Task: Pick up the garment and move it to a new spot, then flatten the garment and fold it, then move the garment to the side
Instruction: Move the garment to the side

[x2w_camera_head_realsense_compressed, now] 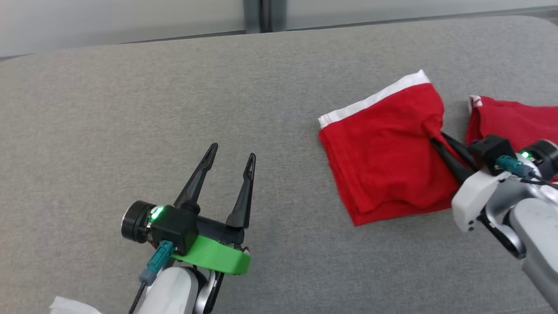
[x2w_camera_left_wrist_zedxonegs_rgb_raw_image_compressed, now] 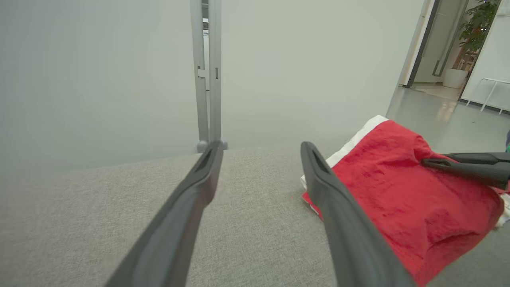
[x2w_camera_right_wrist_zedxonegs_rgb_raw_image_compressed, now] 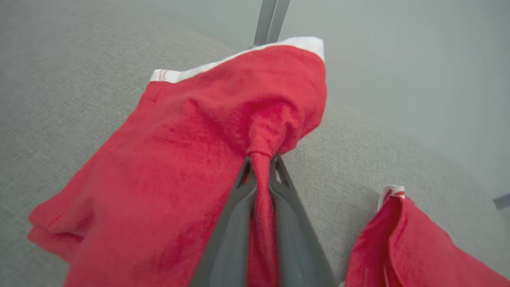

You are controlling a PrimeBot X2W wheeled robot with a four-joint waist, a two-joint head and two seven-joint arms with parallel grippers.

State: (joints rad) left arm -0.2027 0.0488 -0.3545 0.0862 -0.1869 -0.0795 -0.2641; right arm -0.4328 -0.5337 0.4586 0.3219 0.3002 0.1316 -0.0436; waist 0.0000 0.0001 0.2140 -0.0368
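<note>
Grey woven cushion point(x2w_camera_head_realsense_compressed: 174, 100) right across the scene, pale wall behind, grey post point(x2w_camera_left_wrist_zedxonegs_rgb_raw_image_compressed: 207, 79) at the wall beyond and left of the garment. Centre of attention: red garment point(x2w_camera_head_realsense_compressed: 383, 161), folded, white waistband along its far edge, its right side lifted well off the cushion, bunched at one spot. And at that spot, right gripper point(x2w_camera_right_wrist_zedxonegs_rgb_raw_image_compressed: 261, 159) — fingers pressed narrow, pinching a twisted rope of red cloth from the garment's right edge, up near the waistband end. Cloth puckered and drawn toward the pinch. Over to the garment's left, well apart from it: left gripper point(x2w_camera_head_realsense_compressed: 233, 151), fingers spread wide, nothing between them, above bare cushion, tips pointing toward the wall. Just right of the garment, beyond the pinching fingers: second red cloth point(x2w_camera_head_realsense_compressed: 510, 117), white trim at its far corner, not touching the garment. Down at the near left, far from the garment, scrap of something white point(x2w_camera_head_realsense_compressed: 69, 305) — cannot tell what.
</note>
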